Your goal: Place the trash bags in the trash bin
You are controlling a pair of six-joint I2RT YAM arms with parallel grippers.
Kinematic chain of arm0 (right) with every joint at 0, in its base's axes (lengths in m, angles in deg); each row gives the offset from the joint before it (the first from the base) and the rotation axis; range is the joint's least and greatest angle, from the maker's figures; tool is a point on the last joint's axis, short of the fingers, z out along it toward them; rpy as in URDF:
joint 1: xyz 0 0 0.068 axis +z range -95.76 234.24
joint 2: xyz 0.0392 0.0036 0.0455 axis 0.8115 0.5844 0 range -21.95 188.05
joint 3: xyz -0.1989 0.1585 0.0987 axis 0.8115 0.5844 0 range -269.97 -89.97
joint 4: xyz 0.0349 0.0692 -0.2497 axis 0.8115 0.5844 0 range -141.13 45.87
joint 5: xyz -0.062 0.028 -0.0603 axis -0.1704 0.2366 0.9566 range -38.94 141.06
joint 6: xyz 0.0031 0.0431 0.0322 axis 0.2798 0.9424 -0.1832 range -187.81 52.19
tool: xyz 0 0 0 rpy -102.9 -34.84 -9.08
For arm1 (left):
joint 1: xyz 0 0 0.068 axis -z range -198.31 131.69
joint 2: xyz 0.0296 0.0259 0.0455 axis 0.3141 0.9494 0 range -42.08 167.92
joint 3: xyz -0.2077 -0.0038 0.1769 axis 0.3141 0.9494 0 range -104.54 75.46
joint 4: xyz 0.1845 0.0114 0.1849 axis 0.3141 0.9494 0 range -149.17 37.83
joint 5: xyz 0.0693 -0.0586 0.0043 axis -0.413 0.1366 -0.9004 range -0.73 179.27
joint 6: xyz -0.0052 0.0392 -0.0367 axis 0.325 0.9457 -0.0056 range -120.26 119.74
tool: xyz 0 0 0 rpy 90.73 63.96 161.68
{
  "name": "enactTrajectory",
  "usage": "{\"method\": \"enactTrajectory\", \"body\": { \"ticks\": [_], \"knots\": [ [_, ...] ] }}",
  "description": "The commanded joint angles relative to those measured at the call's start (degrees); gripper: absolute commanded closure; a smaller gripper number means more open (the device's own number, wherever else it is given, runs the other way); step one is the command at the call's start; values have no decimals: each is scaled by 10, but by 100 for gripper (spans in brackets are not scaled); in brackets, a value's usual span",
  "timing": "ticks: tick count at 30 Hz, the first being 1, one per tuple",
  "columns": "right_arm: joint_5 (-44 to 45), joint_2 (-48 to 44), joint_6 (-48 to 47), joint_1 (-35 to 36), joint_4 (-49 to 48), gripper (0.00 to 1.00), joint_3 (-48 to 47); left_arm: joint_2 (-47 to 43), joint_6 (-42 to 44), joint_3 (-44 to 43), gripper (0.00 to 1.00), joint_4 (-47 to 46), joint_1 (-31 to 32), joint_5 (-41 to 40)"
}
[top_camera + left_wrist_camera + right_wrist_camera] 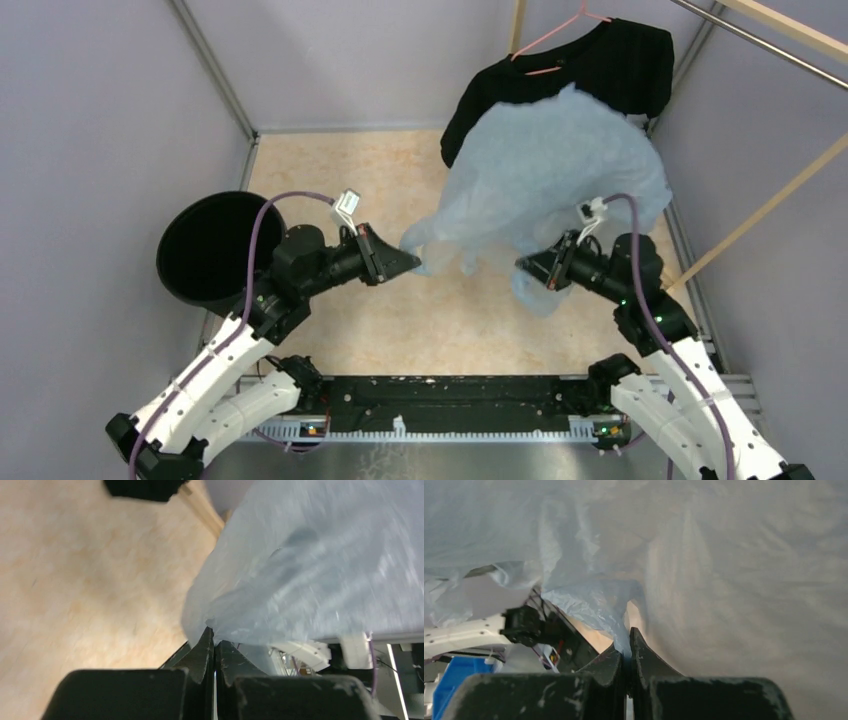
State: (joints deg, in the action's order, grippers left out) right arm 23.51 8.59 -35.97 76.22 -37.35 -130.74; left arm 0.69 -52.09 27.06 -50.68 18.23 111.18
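Observation:
The pale-blue trash bag (560, 170) hangs stretched in the air between both grippers, billowing toward the back right. My left gripper (412, 262) is shut on its left edge; the film (310, 565) is pinched at the tips of the left gripper (214, 636). My right gripper (524, 268) is shut on another edge; the bag (724, 570) fills the right wrist view above the closed right gripper (628, 642). The round black trash bin (207, 248) stands at the far left, beside and behind the left arm, apart from the bag.
A black T-shirt (610, 60) hangs on a pink hanger at the back right, partly behind the bag. Wooden rails (760, 210) run along the right side. Grey walls close in left, back and right. The beige floor (330, 170) lies below.

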Motion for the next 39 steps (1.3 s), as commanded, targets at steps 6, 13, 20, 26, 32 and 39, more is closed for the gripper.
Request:
{"method": "enactTrajectory", "body": {
  "ticks": [6,13,20,26,32,39],
  "knots": [
    [11,19,-47,2,78,100,-147,-26,-17,-74,100,-24,3,58],
    [-46,54,6,2,-4,100,-111,43,-5,-57,100,-81,87,-1],
    [-158,106,86,7,-157,100,-69,166,44,-141,100,-74,153,-48],
    [-169,98,135,21,-216,95,-5,191,49,-134,100,-107,167,-53],
    [-166,79,174,24,-258,76,30,206,49,-145,100,-103,169,-63],
    [-97,83,85,60,-149,51,-24,251,60,-204,100,-64,170,-67]
  ]
}}
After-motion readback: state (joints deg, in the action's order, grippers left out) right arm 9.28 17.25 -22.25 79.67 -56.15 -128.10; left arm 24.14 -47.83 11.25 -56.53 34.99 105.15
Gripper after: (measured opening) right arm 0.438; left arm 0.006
